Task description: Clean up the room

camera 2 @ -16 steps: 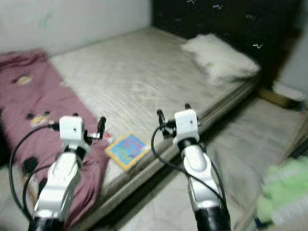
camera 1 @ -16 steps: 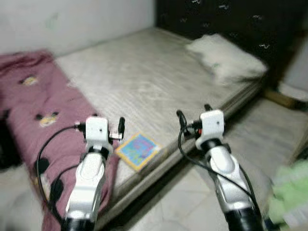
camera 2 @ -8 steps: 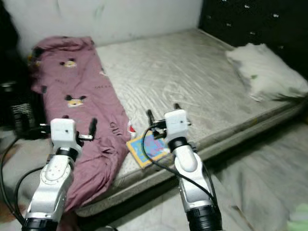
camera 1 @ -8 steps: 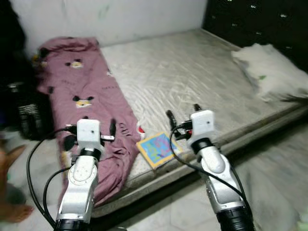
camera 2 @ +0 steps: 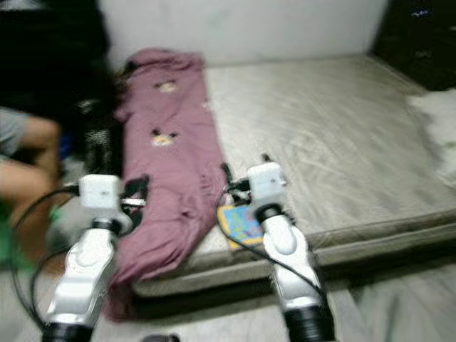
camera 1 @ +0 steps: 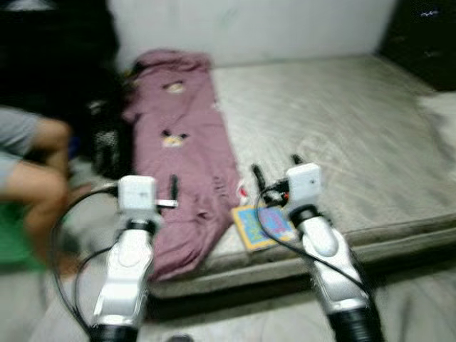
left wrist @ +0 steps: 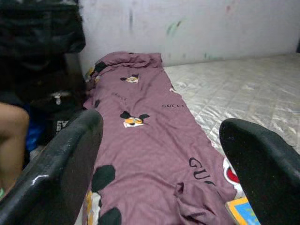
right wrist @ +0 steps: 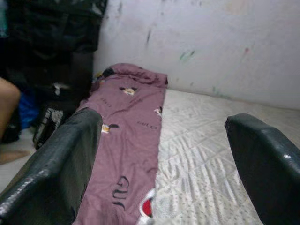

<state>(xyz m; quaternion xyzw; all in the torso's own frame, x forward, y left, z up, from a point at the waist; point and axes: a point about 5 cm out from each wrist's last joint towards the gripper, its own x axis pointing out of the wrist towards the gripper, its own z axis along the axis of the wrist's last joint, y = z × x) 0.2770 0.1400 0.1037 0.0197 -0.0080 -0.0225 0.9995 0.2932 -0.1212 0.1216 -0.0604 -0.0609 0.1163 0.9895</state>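
Just beyond the left gripper point(camera 1: 172, 191), along the near-left side of the grey quilted mattress point(camera 1: 342, 135), lies the long mauve blanket printed with cartoon mouse faces and lettering point(left wrist: 140, 140); its near end spills over the mattress edge. It looks soft, rumpled and easily dragged. Below and just left of the right gripper point(camera 1: 274, 177), at the blanket's lower corner, lies a flat square book with a yellow border and blue cover point(camera 1: 262, 225), near the mattress edge.

Both grippers stand wide apart at the fingers and hold nothing, raised over the bed's near edge.

Risks noted: a pull on the blanket could sweep the book off the mattress, since the two touch or nearly touch. A person's bare knee point(camera 1: 39, 185) sits near, beyond the left arm; a wide swing there could strike it. The head views are blurred, so aim is uncertain.
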